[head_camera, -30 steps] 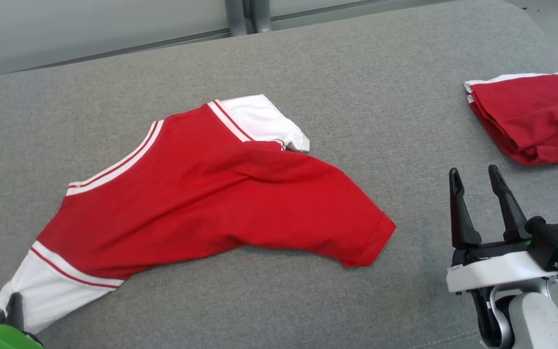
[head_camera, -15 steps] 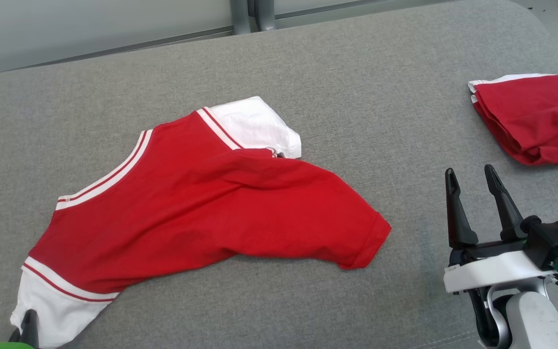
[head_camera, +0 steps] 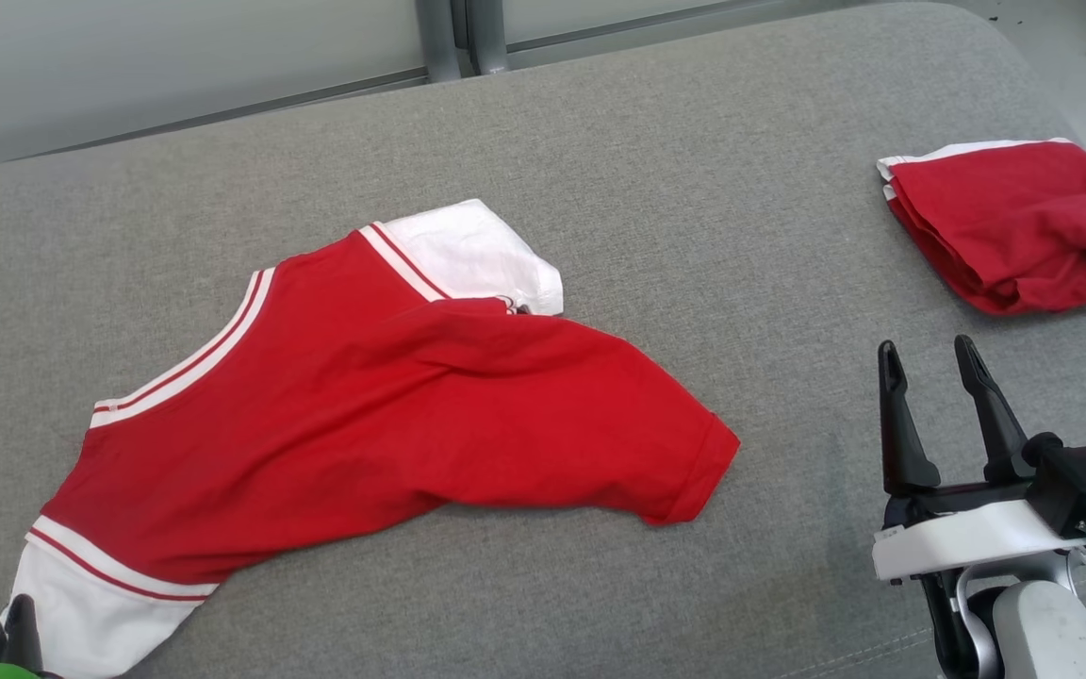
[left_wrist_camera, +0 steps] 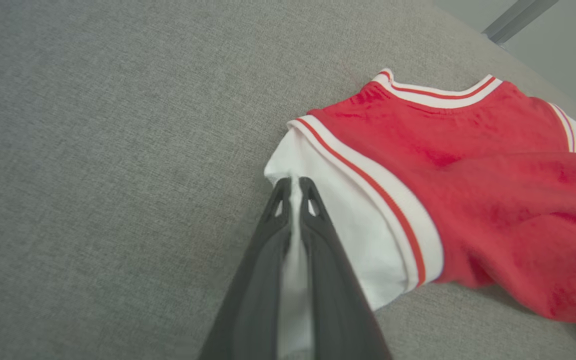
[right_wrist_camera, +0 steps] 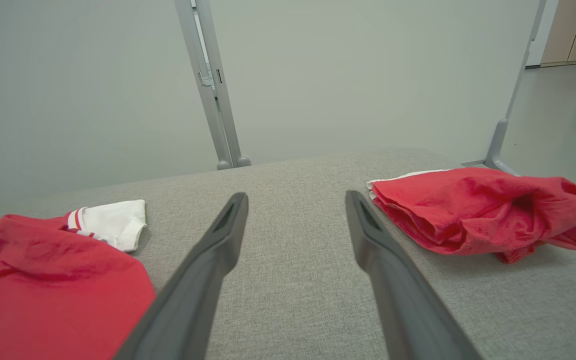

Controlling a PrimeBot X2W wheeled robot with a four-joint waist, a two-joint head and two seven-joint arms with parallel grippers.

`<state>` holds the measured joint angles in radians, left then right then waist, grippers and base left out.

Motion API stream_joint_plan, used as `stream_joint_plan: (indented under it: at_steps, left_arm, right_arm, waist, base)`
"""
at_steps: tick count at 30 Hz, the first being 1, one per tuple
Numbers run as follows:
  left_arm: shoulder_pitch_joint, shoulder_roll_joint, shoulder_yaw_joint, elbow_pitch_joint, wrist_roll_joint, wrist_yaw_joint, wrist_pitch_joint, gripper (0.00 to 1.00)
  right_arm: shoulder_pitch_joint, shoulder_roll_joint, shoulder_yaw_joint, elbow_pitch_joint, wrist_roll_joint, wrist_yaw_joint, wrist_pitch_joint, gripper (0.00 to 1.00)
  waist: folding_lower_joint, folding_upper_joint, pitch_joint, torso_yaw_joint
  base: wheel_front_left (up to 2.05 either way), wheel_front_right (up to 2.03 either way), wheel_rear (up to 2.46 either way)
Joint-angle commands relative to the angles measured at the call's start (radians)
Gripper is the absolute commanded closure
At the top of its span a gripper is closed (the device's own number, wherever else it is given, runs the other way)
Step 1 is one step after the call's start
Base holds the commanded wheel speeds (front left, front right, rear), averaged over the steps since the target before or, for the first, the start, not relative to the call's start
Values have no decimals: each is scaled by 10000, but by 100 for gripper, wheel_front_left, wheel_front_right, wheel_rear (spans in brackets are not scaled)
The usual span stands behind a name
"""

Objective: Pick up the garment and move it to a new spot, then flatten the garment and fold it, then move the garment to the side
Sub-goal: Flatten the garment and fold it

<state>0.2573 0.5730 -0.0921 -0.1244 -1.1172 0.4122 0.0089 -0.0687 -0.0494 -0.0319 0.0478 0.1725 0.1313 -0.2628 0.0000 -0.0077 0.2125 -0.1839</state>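
The garment, a red shirt with white sleeves and white-striped trim, lies spread but creased across the grey cushioned surface. My left gripper is shut on the edge of the garment's near white sleeve, with a strip of white cloth between its fingers. In the head view one of the left gripper's fingers shows at the lower left corner, on that sleeve. My right gripper stands open over bare surface to the right of the garment; the right gripper holds nothing.
A second red garment, folded, lies at the far right of the surface; it also shows as the folded red garment right of my right fingers. Grey panel posts stand behind the surface's back edge. Floor lies beyond the right edge.
The head camera has shifted a little. The garment's left part and far sleeve have been drawn slightly toward the near left by the left gripper. The right gripper has moved slightly to the right.
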Motion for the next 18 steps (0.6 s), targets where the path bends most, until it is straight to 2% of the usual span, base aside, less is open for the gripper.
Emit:
stream_joint_plan:
  at_steps: [1, 2, 3, 4, 6, 8, 18]
  left_arm:
    - [-40, -40, 43, -23, -42, -26, -10, 100]
    - [-53, -57, 63, -12, -45, 6, -28, 85]
    - [-56, -57, 93, 15, -36, 36, -59, 51]
    - [-38, -56, 102, 38, -42, 40, -77, 52]
    - [21, -50, 115, 81, -65, 30, -75, 65]
    - [67, -21, 106, 117, -91, -14, -19, 100]
    - [148, -40, 175, 432, -229, -189, -55, 100]
  right_arm:
    - [40, -24, -15, 8, -8, -11, -29, 0]
    - [36, -24, -9, 10, -18, -11, -29, 0]
    - [25, -24, 1, 8, -30, -11, -29, 0]
    - [18, -24, 12, 1, -39, -11, -29, 0]
    - [28, -24, 22, -24, -56, -11, -29, 0]
    - [62, -24, 21, -55, -79, -11, -29, 0]
    - [82, -26, 4, -58, -126, -11, -29, 0]
  waist:
    - [0, 77, -38, 15]
    - [0, 77, -52, 18]
    - [0, 77, -65, 18]
    - [0, 77, -82, 15]
    - [0, 77, -97, 17]
    - [0, 77, -100, 30]
    - [0, 77, -51, 56]
  base:
    - [0, 0, 0]
    - [0, 0, 0]
    - [0, 0, 0]
    - [0, 0, 0]
    - [0, 0, 0]
    - [0, 0, 0]
    - [0, 0, 0]
